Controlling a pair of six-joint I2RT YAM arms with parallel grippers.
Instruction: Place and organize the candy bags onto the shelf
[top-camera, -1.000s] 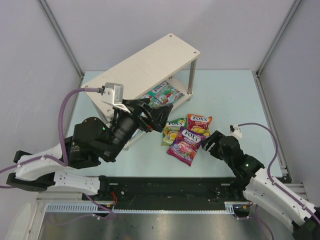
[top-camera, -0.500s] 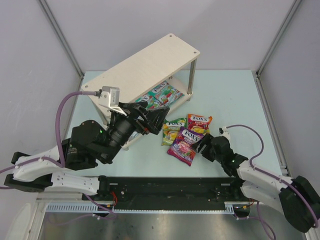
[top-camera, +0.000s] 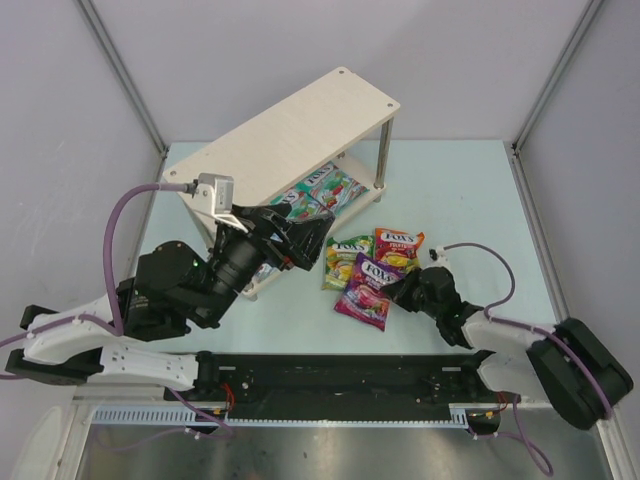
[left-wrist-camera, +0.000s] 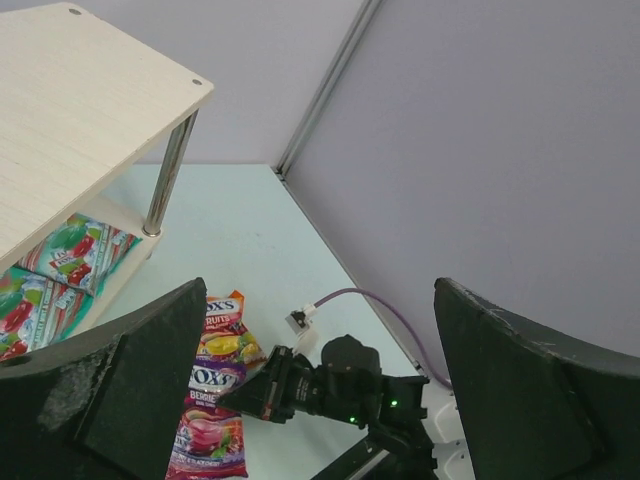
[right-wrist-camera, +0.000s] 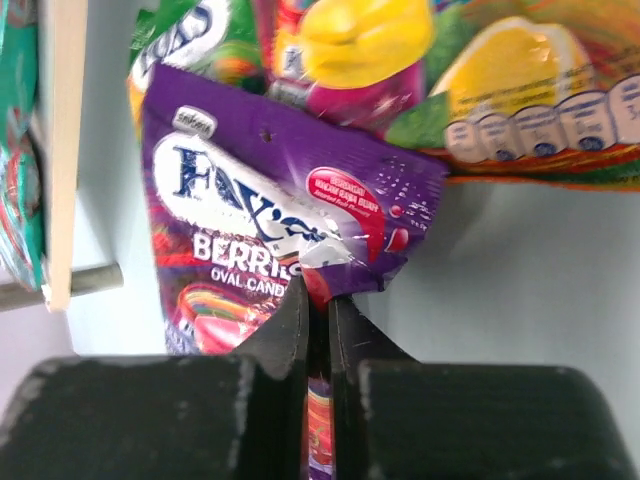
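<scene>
A purple candy bag lies on the table in front of the shelf. My right gripper is shut on that bag's right edge, which crumples between the fingers in the right wrist view. The purple bag overlaps a red-orange bag and a green-yellow bag. Teal bags lie on the shelf's lower board. My left gripper hangs open and empty by the shelf's front corner, above the loose bags. In the left wrist view its fingers frame the right arm.
The shelf stands at an angle at the back left, its metal posts at the corners. Grey walls close in both sides. The right arm's purple cable loops over the table. A black rail runs along the near edge.
My right gripper has slid left to the purple bag and shut on its right edge; the bag has shifted slightly. The left arm has drawn back a little, still open.
</scene>
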